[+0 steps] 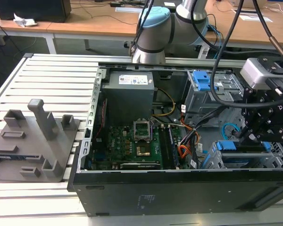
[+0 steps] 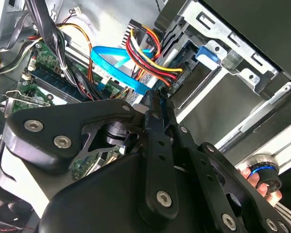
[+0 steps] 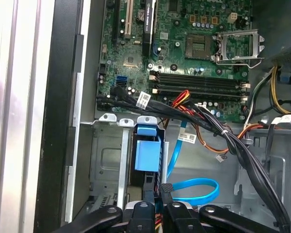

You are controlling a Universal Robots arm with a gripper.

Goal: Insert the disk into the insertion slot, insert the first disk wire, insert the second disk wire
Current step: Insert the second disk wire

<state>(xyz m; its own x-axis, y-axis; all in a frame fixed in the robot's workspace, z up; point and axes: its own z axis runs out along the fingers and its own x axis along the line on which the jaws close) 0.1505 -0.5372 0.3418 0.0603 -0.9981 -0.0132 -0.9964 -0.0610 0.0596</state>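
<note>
The disk point(image 1: 243, 157) lies inside the insertion slot point(image 1: 279, 159), the low grey cage at the exterior view's right. Its blue carrier point(image 3: 147, 155) shows at the bay's mouth in both wrist views point(image 2: 208, 52). My gripper point(image 2: 157, 97) hangs over the disk's rear edge point(image 1: 250, 136), shut on the dark plug of the second disk wire point(image 3: 196, 191). That light blue cable curls in a loop beside the fingers point(image 2: 114, 60). The first disk wire point(image 2: 153, 58), red-orange, runs to the disk's rear just beside my fingertips.
The open case holds a green motherboard point(image 1: 132, 141), a grey power supply point(image 1: 129, 92) and a taller cage with a blue latch point(image 1: 203, 82). Black cable bundles point(image 3: 233, 141) cross close to the bay. A grey fixture point(image 1: 35, 141) stands left of the case.
</note>
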